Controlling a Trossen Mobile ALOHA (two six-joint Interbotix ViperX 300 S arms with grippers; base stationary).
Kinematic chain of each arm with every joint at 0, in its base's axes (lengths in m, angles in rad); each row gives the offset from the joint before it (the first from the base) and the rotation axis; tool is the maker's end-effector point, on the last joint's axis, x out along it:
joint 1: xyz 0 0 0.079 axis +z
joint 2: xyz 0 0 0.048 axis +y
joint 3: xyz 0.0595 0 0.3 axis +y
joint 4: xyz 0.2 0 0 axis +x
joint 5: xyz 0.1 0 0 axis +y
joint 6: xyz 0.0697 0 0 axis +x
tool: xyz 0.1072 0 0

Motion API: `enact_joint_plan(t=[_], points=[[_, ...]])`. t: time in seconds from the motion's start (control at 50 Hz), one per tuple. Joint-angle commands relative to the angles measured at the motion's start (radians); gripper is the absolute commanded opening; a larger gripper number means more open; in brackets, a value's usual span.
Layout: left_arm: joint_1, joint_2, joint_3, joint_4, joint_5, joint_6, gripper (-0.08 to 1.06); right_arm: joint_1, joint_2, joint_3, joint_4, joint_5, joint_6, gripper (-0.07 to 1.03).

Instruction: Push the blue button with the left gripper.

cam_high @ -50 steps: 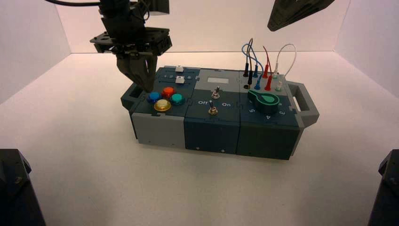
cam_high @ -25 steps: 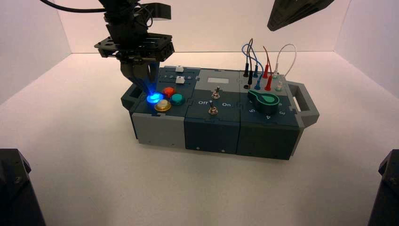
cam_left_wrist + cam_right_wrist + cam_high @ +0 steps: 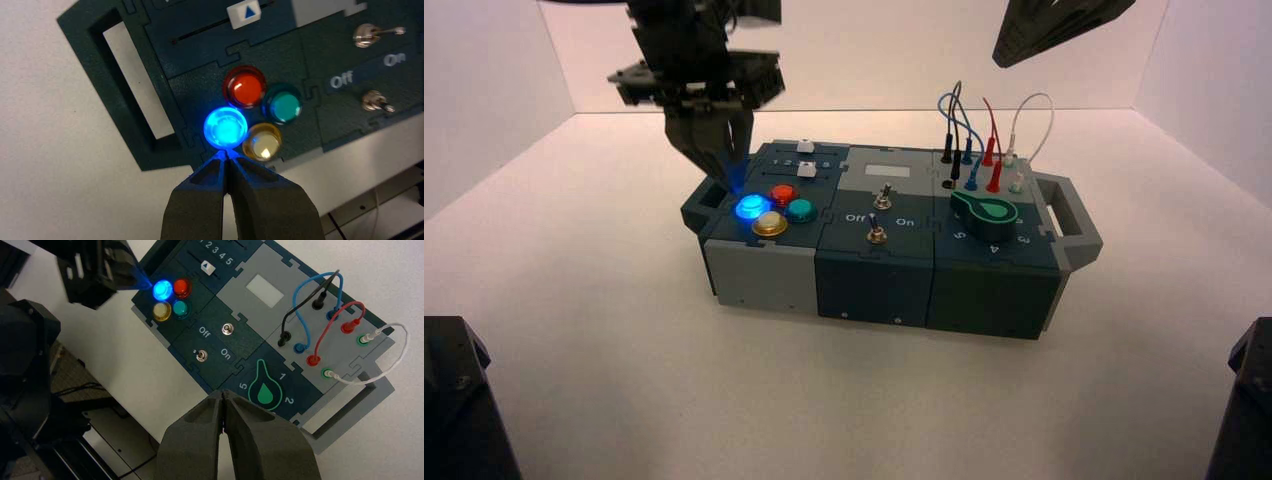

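Raised off the glowing blue translucent dome button (image 3: 226,128), near left, the dark-grey left gripper (image 3: 226,155) is closed, empty; likely springy, smooth plastic wants a centred press, not grasping. Right gripper (image 3: 223,394) idles above the box's right (image 3: 879,269).

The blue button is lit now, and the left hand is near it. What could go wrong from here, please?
The left hand hovers just by the lit blue button; a second push might change its light. The yellow button and red button sit close around it, so a small sideways slip could press one by mistake.
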Motion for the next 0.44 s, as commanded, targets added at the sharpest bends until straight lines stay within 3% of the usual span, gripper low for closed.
enact_joint_plan(t=[0.02,0.44], points=[[-0.002,-0.046,-0.029,0.003,0.017,0.003,-0.03,0.003,-0.006,-0.011,0.005,-0.006,-0.009,-0.02],[-0.002,-0.069,-0.032,0.003,0.021,0.005,-0.03,0.003,-0.008,-0.009,0.003,-0.008,-0.009,-0.02]])
